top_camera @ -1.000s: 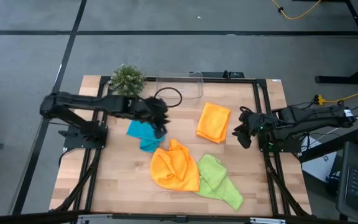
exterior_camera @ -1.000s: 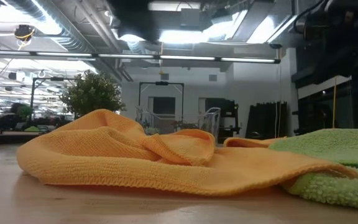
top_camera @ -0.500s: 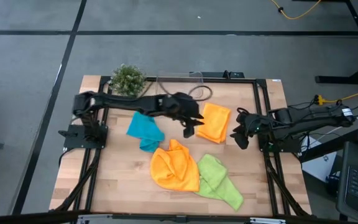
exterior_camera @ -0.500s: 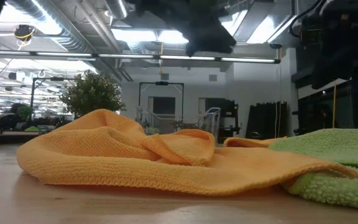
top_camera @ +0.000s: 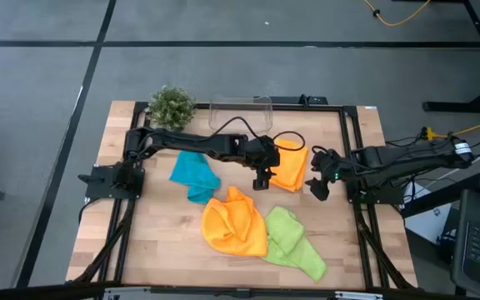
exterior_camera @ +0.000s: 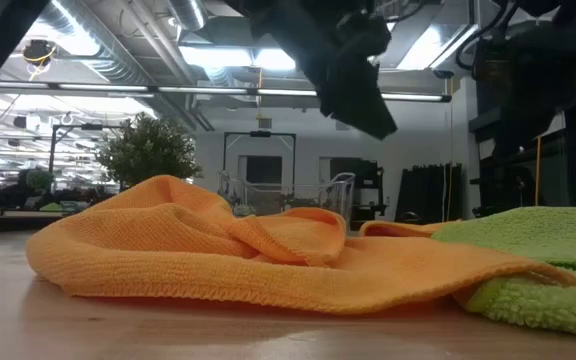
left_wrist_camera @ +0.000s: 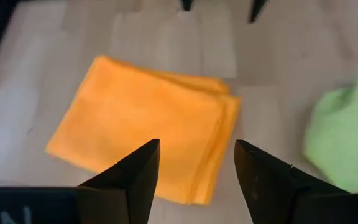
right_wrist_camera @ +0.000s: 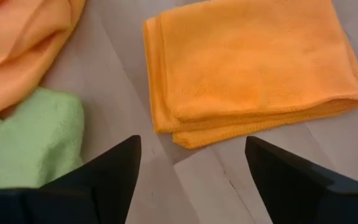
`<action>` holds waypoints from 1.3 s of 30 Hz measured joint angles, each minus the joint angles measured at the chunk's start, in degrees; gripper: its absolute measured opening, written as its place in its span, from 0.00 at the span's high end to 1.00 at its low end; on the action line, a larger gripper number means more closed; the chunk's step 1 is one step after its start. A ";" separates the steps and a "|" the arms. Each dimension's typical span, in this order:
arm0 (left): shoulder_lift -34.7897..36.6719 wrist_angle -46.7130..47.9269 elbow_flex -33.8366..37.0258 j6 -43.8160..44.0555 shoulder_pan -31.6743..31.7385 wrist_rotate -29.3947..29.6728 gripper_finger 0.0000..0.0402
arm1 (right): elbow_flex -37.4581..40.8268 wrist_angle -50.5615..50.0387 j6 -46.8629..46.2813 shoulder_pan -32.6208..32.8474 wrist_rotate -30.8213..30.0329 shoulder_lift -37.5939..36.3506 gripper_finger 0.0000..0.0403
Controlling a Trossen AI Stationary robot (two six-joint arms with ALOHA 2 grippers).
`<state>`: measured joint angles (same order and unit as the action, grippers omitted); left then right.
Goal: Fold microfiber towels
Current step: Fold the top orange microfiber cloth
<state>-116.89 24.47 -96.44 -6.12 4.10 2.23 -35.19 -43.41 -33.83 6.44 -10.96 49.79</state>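
A folded orange towel (top_camera: 290,167) lies flat at the table's far right part. My left gripper (top_camera: 261,177) hovers open over its left edge; in the left wrist view the fingers (left_wrist_camera: 135,180) stand apart above the folded towel (left_wrist_camera: 145,124). My right gripper (top_camera: 317,187) hangs open just right of that towel (right_wrist_camera: 253,68). A teal towel (top_camera: 194,175) lies crumpled at the left. A second orange towel (top_camera: 234,223) and a lime green towel (top_camera: 294,242) lie bunched near the front, touching each other.
A small potted plant (top_camera: 172,107) and a clear plastic tub (top_camera: 242,112) stand along the far edge. A black cable loops by the left arm's wrist (top_camera: 286,140). Bare wood shows at the near left (top_camera: 148,242) and near right (top_camera: 340,242).
My left gripper has swung from over the teal towel toward the table's right, sinking as it went, and now hangs over the folded orange towel's left edge. The towels lie as before.
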 joint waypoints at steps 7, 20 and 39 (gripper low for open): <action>-5.09 -0.17 0.07 -5.96 0.10 -8.58 0.51 | 0.01 2.16 10.62 0.00 -0.15 6.26 0.28; -8.52 -1.72 1.83 -9.52 0.73 -6.83 0.51 | -0.01 13.31 19.66 0.00 1.41 20.61 0.28; -10.39 -10.20 8.94 -12.12 1.31 -3.00 0.51 | -0.01 18.76 21.46 2.56 1.51 24.91 0.28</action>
<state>-127.28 14.28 -87.50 -18.24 5.41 -0.77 -35.20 -24.65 -12.37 8.99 -9.45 74.69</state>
